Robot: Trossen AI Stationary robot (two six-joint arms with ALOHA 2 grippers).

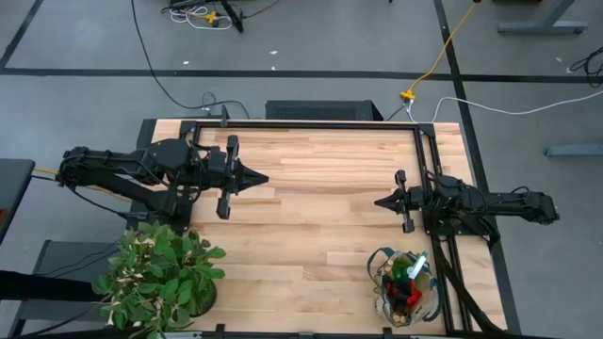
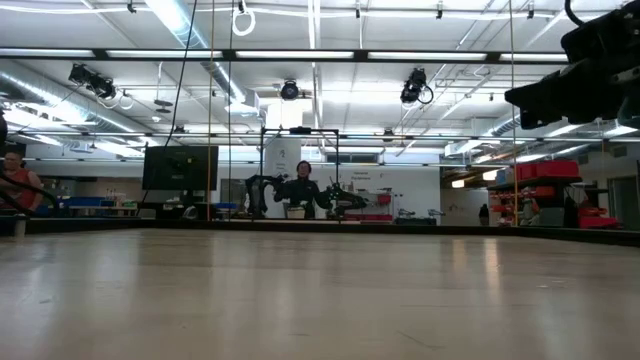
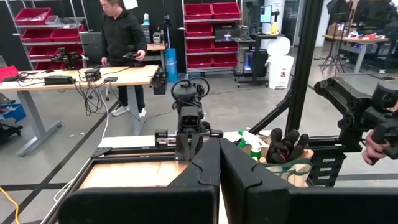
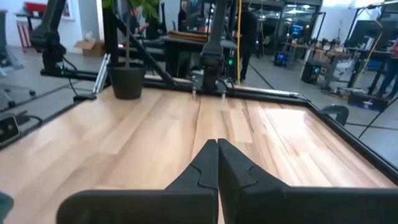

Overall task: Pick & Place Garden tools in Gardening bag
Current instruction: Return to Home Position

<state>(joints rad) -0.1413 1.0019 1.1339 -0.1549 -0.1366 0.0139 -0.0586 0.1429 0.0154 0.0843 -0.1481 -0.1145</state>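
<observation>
Now the gardening bag, garden tools inside, sits at the table's edge beside the right arm; left tool and right tool, both clenched empty, hover well apart over open wood.

Smooth, satin-sheened pale wooden table; matt beige fabric gardening bag.

I'm running this rig in a robotics lab, an open industrial hall. Around my desk the grey floor carries loose cables. Beyond the desk stand racks of red bins, a far desk strewn with gear, and a person. Strip lights hang on a bare ceiling above.
</observation>
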